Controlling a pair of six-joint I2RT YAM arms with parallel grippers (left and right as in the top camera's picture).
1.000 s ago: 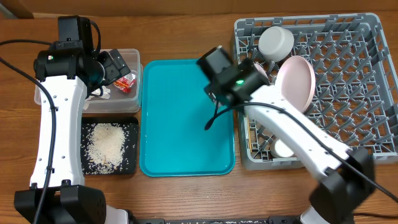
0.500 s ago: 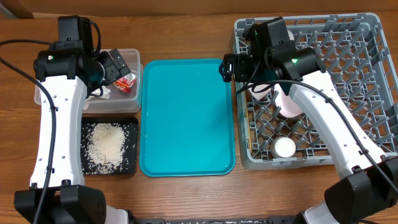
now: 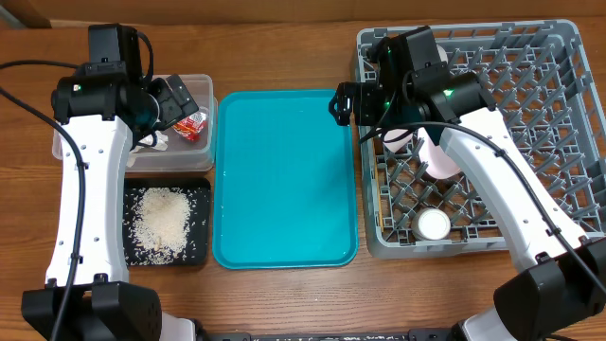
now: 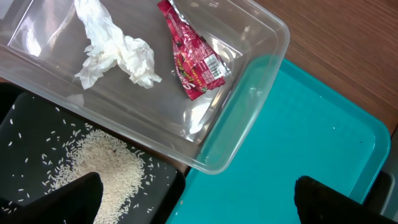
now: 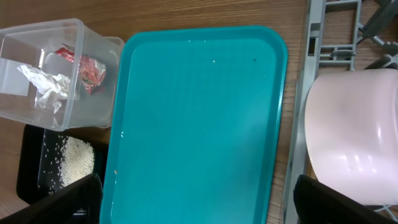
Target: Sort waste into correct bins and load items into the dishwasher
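In the clear tub [image 3: 201,91] lie a crumpled white tissue [image 4: 115,53] and a red wrapper [image 4: 196,62]. Loose rice [image 3: 161,220] is heaped in the black tray [image 3: 194,248]. My left gripper [image 3: 178,99] hangs open above the tub, holding nothing; its dark fingertips [image 4: 68,199] show at the bottom of the left wrist view. My right gripper [image 3: 344,103] is open and empty over the teal tray's [image 3: 284,180] right edge, beside the grey dish rack [image 3: 530,142]. A pale pink plate [image 5: 354,143] stands in the rack, and a small white cup [image 3: 433,224] sits near its front.
The teal tray [image 5: 199,118] lies between the bins and the rack, with a few stray grains on it. My right arm crosses the rack's left half and hides what is under it. Wooden tabletop [image 3: 284,38] surrounds everything.
My right arm has turned its gripper while staying over the teal tray's right edge, covering some of the dishes in the rack. The left arm has not moved.
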